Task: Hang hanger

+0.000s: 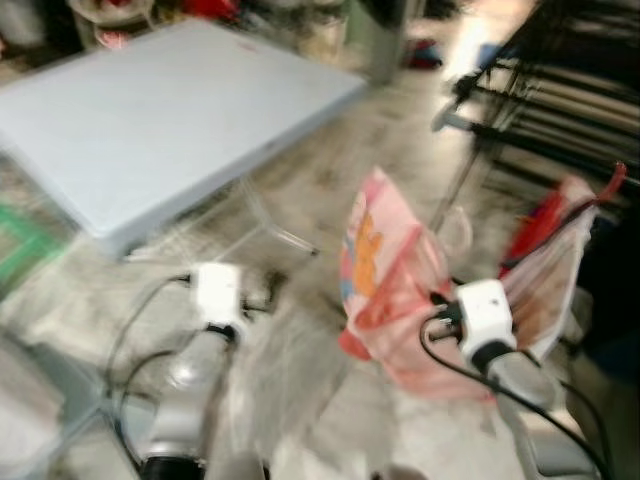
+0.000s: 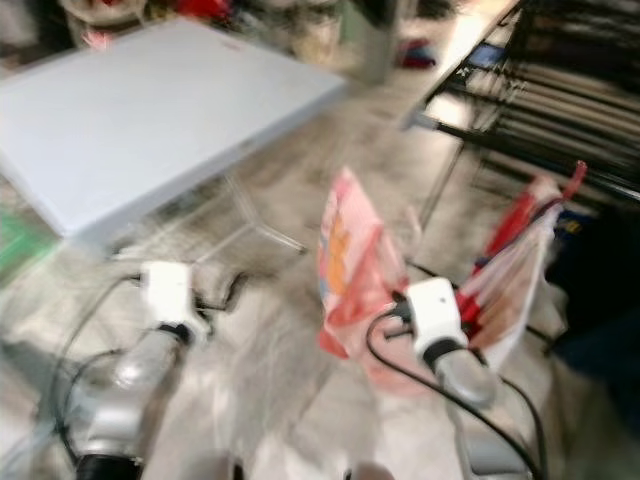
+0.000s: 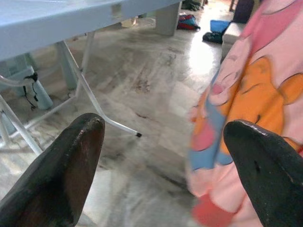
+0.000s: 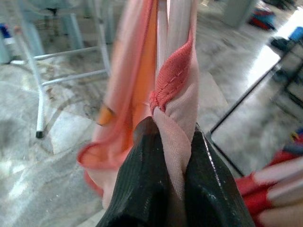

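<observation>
Pinching the pink printed cloth garment (image 4: 173,94) on its red hanger (image 1: 560,215) beside the black drying rack (image 1: 560,90), the right end effector (image 4: 173,156) is clamped; the left end effector (image 3: 165,161) gapes apart.

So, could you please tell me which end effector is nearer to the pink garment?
The right one. The right end effector is shut on the pink garment, pinching its fabric. The left end effector is open beside it, not touching.
</observation>
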{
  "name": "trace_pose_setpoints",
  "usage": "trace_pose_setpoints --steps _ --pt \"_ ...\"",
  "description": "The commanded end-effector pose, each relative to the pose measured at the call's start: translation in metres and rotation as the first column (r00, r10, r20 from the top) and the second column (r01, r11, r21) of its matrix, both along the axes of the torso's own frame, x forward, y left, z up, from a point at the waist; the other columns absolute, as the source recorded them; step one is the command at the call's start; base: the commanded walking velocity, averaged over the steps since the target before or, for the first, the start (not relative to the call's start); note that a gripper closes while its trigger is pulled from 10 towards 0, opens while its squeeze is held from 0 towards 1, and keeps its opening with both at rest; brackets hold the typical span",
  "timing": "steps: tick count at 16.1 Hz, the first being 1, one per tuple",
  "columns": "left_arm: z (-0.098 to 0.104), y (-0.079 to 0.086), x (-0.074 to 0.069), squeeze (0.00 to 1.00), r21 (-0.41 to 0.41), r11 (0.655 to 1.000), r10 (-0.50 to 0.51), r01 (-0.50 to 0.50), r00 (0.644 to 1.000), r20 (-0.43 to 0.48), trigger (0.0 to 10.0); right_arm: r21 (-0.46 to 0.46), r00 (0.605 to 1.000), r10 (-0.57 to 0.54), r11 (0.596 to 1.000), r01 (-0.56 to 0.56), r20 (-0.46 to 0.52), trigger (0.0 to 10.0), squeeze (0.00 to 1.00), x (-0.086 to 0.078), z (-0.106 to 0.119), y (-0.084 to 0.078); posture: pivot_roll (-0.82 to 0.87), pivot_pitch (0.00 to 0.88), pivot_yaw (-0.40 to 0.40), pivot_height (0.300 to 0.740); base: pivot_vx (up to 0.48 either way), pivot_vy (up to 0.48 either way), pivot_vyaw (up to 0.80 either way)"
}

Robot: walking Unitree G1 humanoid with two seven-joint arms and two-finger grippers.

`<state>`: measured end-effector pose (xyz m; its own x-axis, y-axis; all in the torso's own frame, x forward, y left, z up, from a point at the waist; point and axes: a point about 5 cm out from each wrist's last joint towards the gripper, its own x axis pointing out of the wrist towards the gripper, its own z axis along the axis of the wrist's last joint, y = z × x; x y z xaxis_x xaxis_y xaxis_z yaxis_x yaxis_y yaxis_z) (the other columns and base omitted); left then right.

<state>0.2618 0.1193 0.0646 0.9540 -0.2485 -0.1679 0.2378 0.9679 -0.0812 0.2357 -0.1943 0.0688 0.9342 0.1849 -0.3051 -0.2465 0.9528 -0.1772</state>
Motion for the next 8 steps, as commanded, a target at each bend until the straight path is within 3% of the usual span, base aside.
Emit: trace_pose_setpoints --steps 1,4,8 --pt "0.004 0.011 0.003 0.00 0.023 0.999 0.035 -0.035 0.999 0.017 10.0 0.016 0.997 0.047 0.999 -0.048 0.053 10.0 0.00 0.005 0.009 0.010 -0.04 0.000 0.012 0.740 0.000 0.000 0.80" --pt "0.004 0.010 0.005 0.00 0.019 0.999 0.032 -0.032 0.999 0.012 10.0 0.065 0.983 0.160 0.984 -0.166 0.095 10.0 0.00 0.004 0.019 0.025 -0.04 0.000 0.013 0.740 0.000 0.000 0.00" --pt "0.006 0.008 0.008 0.00 0.078 0.997 -0.030 0.027 0.999 0.034 10.0 0.110 0.971 0.175 0.975 -0.195 0.163 10.0 0.00 0.013 0.036 0.033 -0.04 0.000 0.012 0.740 0.000 0.000 0.00"
